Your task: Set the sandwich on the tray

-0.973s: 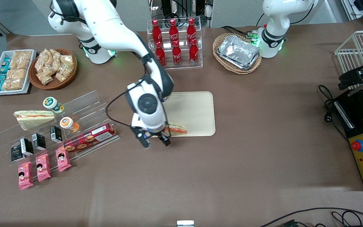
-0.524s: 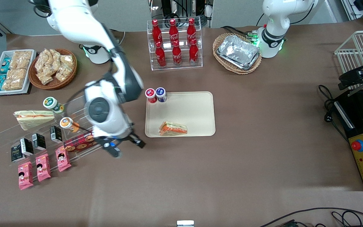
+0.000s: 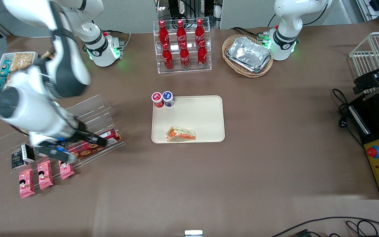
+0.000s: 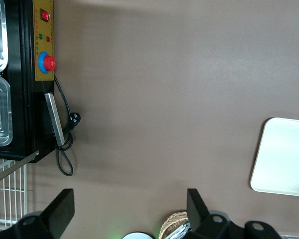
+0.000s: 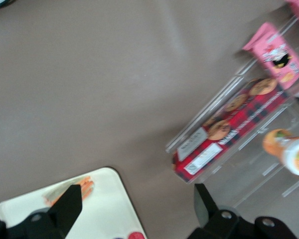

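The sandwich [image 3: 181,134], a clear-wrapped wedge with orange and green filling, lies on the beige tray [image 3: 196,113], in the tray's corner nearest the front camera toward the working arm's end. My right gripper [image 3: 78,148] is open and empty. It hangs over the acrylic shelf's cookie box, well away from the tray toward the working arm's end. In the right wrist view the gripper [image 5: 137,204] is spread wide, and one finger covers part of the sandwich [image 5: 85,182] on the tray [image 5: 107,211]. A tray corner [image 4: 284,159] shows in the left wrist view.
Two small bottles with red [image 3: 157,99] and blue [image 3: 167,98] caps stand at the tray's corner. The acrylic shelf [image 3: 92,107] holds a red cookie box [image 5: 229,127], an orange bottle [image 5: 289,153] and pink packets [image 3: 26,182]. Cola bottles [image 3: 183,46] and a foil-tray basket [image 3: 248,55] stand farther back.
My arm has swung away from the tray toward the working arm's end, with the gripper open and empty. The sandwich stays lying on the tray.
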Available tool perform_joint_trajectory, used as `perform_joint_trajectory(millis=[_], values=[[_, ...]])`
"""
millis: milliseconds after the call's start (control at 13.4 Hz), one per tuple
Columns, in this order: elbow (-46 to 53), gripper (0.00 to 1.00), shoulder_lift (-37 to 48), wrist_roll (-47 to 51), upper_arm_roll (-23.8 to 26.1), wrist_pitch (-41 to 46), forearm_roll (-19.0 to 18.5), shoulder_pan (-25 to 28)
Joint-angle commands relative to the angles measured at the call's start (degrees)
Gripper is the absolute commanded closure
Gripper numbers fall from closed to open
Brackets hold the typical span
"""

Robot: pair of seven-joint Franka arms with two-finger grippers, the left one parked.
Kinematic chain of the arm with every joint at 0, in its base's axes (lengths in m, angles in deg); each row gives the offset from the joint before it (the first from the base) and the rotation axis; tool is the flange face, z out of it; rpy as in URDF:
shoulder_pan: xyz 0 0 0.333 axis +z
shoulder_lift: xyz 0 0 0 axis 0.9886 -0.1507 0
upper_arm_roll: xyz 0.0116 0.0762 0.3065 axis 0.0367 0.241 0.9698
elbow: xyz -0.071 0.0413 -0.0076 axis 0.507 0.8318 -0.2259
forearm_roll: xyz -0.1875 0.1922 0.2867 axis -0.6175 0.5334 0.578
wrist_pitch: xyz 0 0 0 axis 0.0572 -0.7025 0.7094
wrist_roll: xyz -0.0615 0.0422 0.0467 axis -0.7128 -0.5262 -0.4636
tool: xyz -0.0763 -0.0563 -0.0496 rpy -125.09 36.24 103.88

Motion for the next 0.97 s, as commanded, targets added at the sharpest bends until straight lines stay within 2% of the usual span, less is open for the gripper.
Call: perform_joint_trajectory(millis=[0, 150, 299, 524, 674, 898], values=[[-2.22, 0.0, 6.7, -4.01, 0.55, 5.24, -3.31, -4.71], [-2.22, 0.0, 8.46, -7.59, 0.38, 6.22, -8.06, -5.51], [-2.13, 0.0, 9.78, -14.51, -0.15, 7.1, -10.1, -8.92], [-0.82, 0.0, 10.23, -22.88, 0.37, 7.02, -9.84, -15.51], [0.76, 0.0, 10.14, -25.71, 0.38, 7.63, -9.84, -17.02], [2.69, 0.0, 10.22, -25.89, 0.46, 13.68, -9.49, -19.04]])
